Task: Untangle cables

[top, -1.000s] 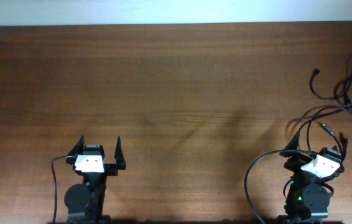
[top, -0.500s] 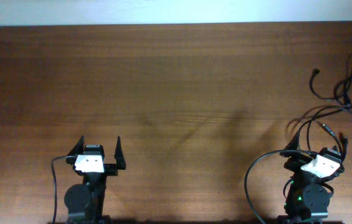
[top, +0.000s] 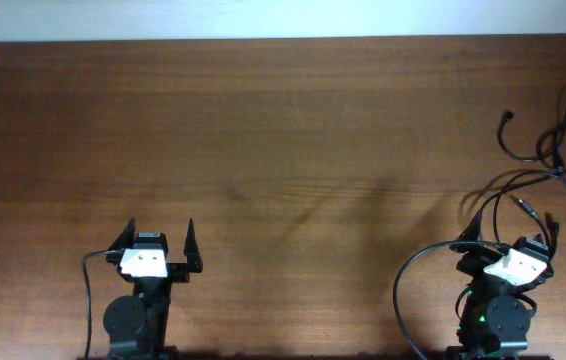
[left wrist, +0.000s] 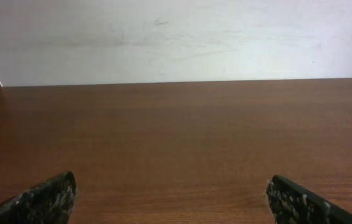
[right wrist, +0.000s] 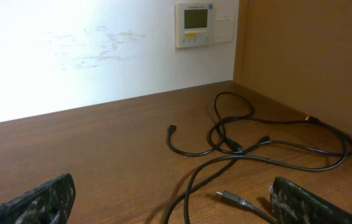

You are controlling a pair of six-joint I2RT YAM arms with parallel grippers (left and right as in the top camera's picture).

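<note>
Thin black cables point(top: 553, 160) lie in tangled loose loops at the table's far right; in the right wrist view the cables point(right wrist: 250, 146) cross each other ahead, and one metal-tipped plug end point(right wrist: 231, 199) lies between my fingers, near the right one. My right gripper point(top: 508, 250) point(right wrist: 173, 202) is open and empty at the front right, with a cable strand running under it. My left gripper point(top: 158, 240) point(left wrist: 170, 199) is open and empty at the front left, far from the cables, with only bare wood before it.
The wooden table point(top: 263, 140) has a white wall behind it point(left wrist: 176, 37). A brown side panel point(right wrist: 306, 56) stands on the right, close to the cables. A wall control unit point(right wrist: 194, 25) hangs on the white wall.
</note>
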